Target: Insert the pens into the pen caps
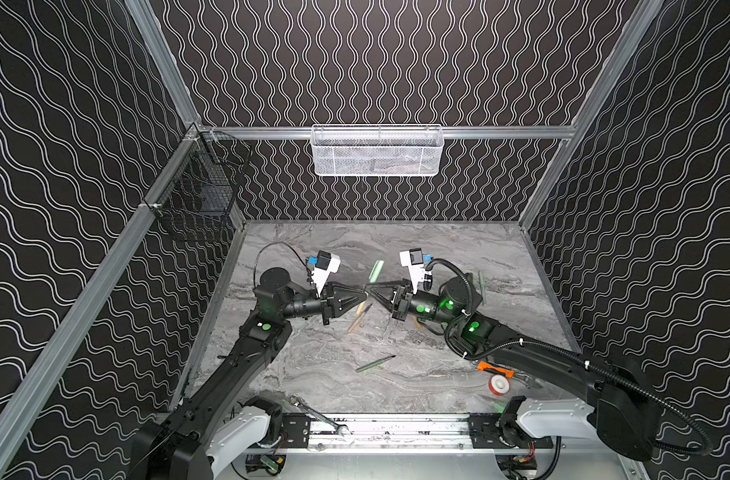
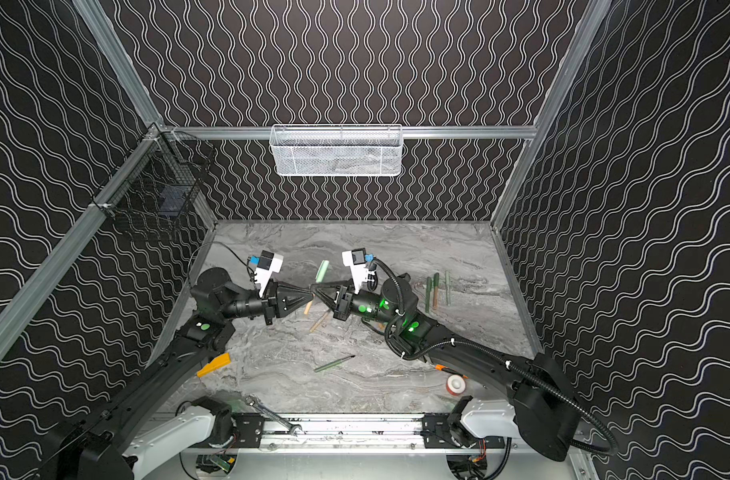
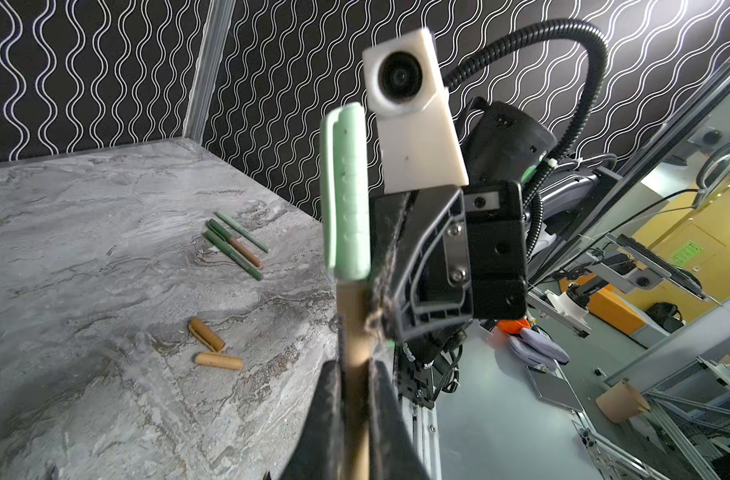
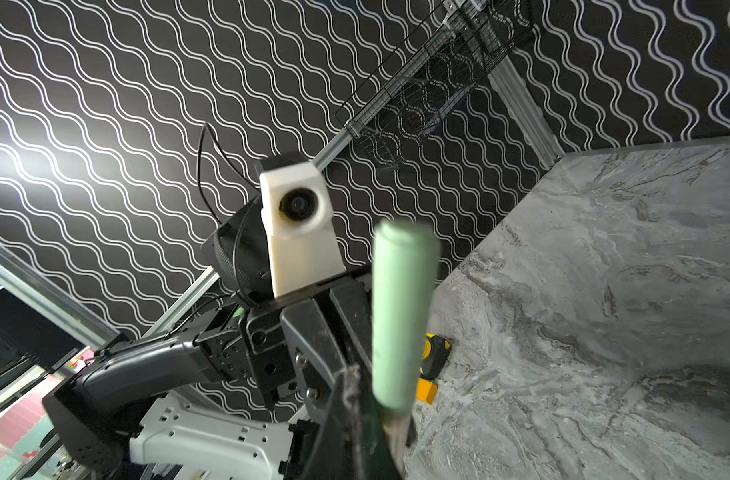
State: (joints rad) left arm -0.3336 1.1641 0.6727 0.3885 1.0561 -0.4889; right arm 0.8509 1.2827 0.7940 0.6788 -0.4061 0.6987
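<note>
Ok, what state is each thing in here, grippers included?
Left gripper: shut on the tan pen.
Right gripper: shut beside that pen, just under its cap.
Pale green cap: on the held pen's end.
Green pen: lying on the table, uncapped.
Tan caps: lying loose.
Three pens: lying side by side, capped as far as shows.

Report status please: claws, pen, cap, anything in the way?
Left claw shut on tan pen. Pale green cap sits on its end. Right claw shut just under cap, grip unclear. Nothing seen blocking.
</note>
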